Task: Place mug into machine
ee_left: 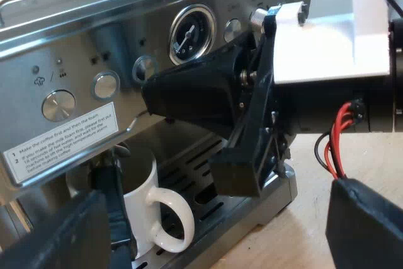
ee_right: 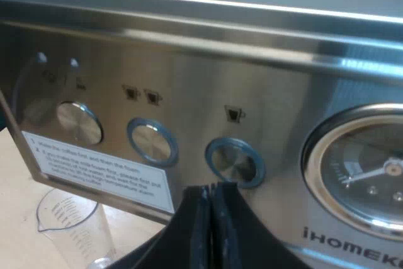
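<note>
The mug [ee_left: 148, 203] stands upright on the espresso machine's [ee_left: 126, 48] tray [ee_left: 189, 163], just beside 1 finger of my left gripper [ee_left: 220, 231] — jaws spread; my right gripper [ee_right: 211, 212], jaws pressed together, faces the buttons.

This looks like a robot test room with a coffee corner. A shiny espresso machine [ee_left: 82, 42] with round buttons [ee_left: 105, 84] and a dial [ee_left: 191, 33] stands on a light wood desk [ee_left: 315, 168]. A white mug [ee_left: 145, 200] sits in it. A measuring glass [ee_right: 72, 222] stands near it. A robot arm [ee_left: 327, 48] reaches in.
</note>
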Robot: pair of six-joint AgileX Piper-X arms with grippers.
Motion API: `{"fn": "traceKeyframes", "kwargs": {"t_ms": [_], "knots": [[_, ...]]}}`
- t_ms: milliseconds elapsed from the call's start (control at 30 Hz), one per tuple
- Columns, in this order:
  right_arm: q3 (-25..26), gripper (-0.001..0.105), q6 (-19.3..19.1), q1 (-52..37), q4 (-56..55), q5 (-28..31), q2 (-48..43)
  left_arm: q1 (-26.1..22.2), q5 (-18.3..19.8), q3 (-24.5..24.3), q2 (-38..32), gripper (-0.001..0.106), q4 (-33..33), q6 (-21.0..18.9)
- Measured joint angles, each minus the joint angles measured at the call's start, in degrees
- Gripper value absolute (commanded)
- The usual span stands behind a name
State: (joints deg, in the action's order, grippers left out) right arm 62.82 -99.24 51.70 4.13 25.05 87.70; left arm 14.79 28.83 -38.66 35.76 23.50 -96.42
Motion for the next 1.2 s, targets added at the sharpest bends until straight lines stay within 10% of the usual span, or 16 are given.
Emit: {"fn": "traceKeyframes", "kwargs": {"t_ms": [1200], "knots": [[0.0,0.000,0.7,-1.5,-8.9,-0.1,-6.3,0.0,0.0,0.0,0.0,0.072,0.0,0.0]]}}
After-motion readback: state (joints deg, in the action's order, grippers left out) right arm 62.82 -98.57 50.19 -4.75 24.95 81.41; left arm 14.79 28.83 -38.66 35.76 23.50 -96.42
